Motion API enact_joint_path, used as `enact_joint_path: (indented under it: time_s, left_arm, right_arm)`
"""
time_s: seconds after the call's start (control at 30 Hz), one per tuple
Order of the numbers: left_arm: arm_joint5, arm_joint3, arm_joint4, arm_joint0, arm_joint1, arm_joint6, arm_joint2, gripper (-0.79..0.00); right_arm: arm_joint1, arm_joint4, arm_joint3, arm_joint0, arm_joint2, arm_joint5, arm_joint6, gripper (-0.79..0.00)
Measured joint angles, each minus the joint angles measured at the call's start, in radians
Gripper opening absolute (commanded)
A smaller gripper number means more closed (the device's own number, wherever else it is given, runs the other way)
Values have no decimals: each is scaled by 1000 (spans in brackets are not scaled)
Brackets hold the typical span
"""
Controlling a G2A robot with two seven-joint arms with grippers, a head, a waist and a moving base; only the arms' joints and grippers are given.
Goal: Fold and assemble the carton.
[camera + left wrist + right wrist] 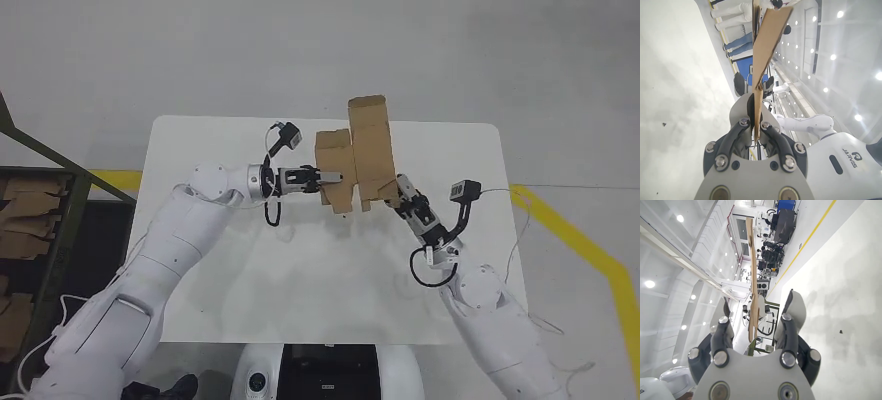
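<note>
Carton [355, 160] clamped in left pincer [755, 113], right pincer [758, 302] spread.

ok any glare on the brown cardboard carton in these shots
Top view: even light, no glare on the brown cardboard carton or the white table. Left wrist view: round ceiling lights burn bright behind the carton, which looks matte. Right wrist view: similar bright lights, carton matte.

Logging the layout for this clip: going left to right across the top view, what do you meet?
Stack of flat cardboard → left hand → carton → right hand → far-right yellow floor stripe.
</note>
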Motion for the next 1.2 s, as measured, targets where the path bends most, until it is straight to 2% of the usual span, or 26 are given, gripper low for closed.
enact_joint_path:
  time_s: [0.27,0.47,0.7,0.87,1.03,1.07,1.13,1.2]
  left_arm:
    - [34,21,9,-28,16,-200,-22,-785]
    - [129,-62,43,-39,38,-301,1,-785]
    - [185,-150,109,-50,80,-357,49,-785]
    - [196,-202,115,-66,112,-368,99,-785]
    - [186,-214,90,-88,139,-358,142,-785]
    - [184,-212,83,-95,144,-356,153,-785]
    - [184,-209,71,-105,150,-356,171,-785]
    - [185,-211,57,-118,155,-357,193,-785]
  right_arm:
    - [11,29,55,31,78,-28,100,0]
    - [19,42,87,62,90,-42,258,0]
    - [30,71,108,98,79,-46,496,0]
    - [35,100,132,110,58,-109,656,0]
    - [36,62,145,115,28,-162,710,-6]
    - [35,61,149,116,22,-168,712,-95]
    - [35,66,158,120,14,-170,712,-379]
    - [33,77,172,125,5,-167,712,-462]
